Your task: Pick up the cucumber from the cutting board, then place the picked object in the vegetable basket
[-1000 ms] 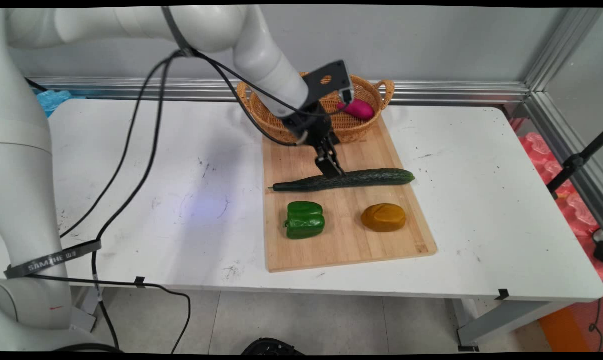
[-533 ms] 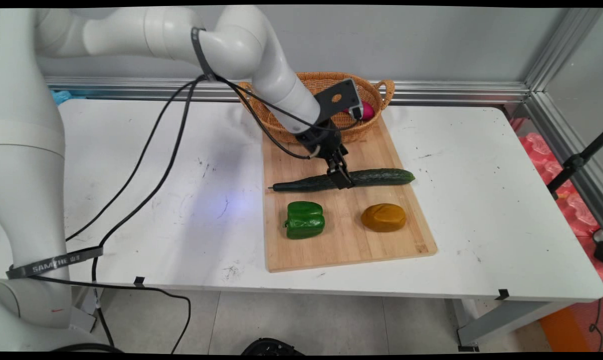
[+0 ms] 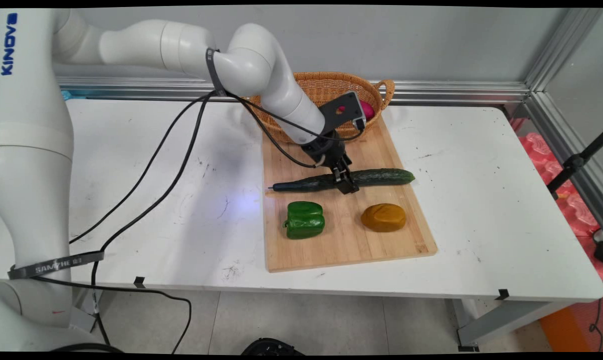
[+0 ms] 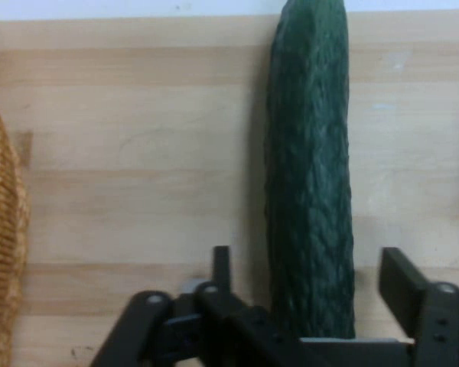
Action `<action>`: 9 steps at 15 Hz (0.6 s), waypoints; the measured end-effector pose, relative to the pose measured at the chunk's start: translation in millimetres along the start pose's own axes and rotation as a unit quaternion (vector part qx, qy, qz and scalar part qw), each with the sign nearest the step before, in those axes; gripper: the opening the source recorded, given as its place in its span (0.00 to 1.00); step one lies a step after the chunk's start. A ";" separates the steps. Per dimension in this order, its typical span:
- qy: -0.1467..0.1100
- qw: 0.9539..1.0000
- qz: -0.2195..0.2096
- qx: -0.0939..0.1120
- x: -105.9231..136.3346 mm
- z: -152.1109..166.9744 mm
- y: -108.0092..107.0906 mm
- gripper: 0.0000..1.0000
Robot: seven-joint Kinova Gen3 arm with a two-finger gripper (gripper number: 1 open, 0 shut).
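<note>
My black two-finger claw [image 3: 345,183] sits spread wide astride the long dark-green cucumber [image 3: 376,176] lying left-to-right across the pale wooden cutting board [image 3: 351,245], gripping nothing, and closing off-centre could roll it toward the green bell pepper [image 3: 305,219]; the arm slants down from the upper left.

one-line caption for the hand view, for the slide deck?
Open gripper straddling a dark green cucumber lying on a wooden cutting board, wicker basket at the edge.
</note>
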 end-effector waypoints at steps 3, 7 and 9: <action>0.000 1.000 -0.004 -0.003 -1.1 6.0 0.9 0.00; 0.005 1.000 -0.007 -0.006 2.9 5.1 1.2 0.00; 0.010 1.000 -0.006 -0.008 9.2 -2.5 0.4 0.00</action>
